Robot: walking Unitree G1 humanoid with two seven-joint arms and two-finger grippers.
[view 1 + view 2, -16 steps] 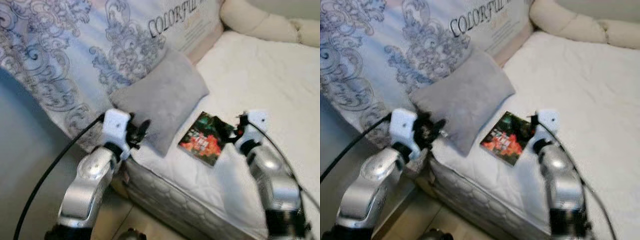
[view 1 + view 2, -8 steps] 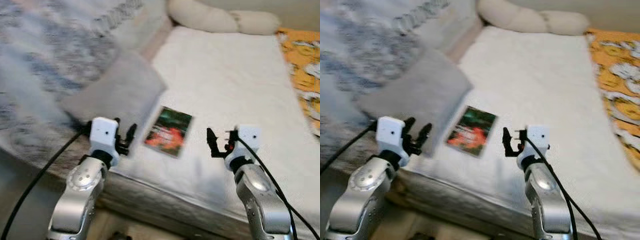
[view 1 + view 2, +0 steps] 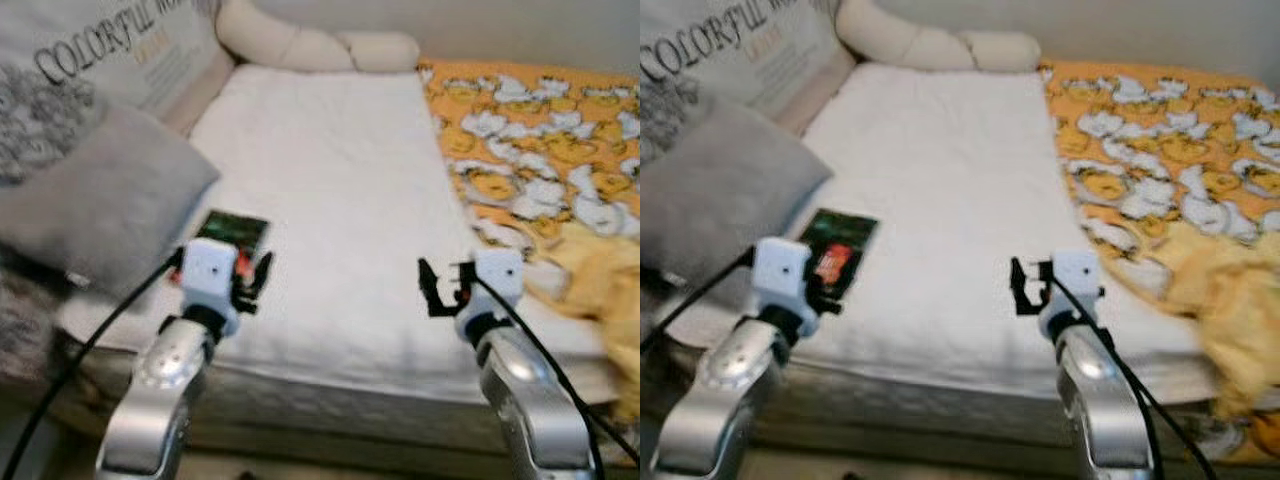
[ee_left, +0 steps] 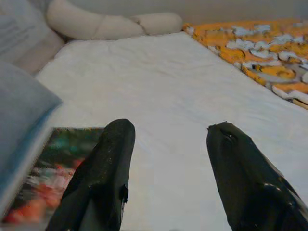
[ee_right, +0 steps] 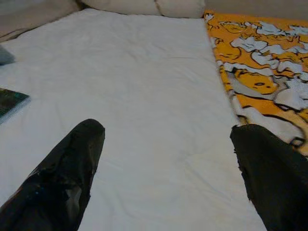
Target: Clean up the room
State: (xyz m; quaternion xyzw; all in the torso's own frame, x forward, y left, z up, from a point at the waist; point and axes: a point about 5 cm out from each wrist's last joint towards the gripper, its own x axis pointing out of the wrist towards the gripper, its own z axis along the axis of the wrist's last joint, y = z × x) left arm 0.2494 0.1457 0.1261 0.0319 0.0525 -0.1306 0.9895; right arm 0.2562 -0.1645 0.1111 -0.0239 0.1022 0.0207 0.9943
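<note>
White bed [image 3: 330,170] with a dark book [image 3: 232,229] near its front left edge, beside a grey pillow [image 3: 95,205].

Both jaws are spread and hold nothing: the left gripper [image 4: 168,144] hovers just beside the book, the right gripper [image 5: 166,144] over bare sheet near the orange blanket [image 3: 540,130]. The soft mattress may let the thin book sink, so the jaws could slide over its cover or pinch the sheet instead.
</note>
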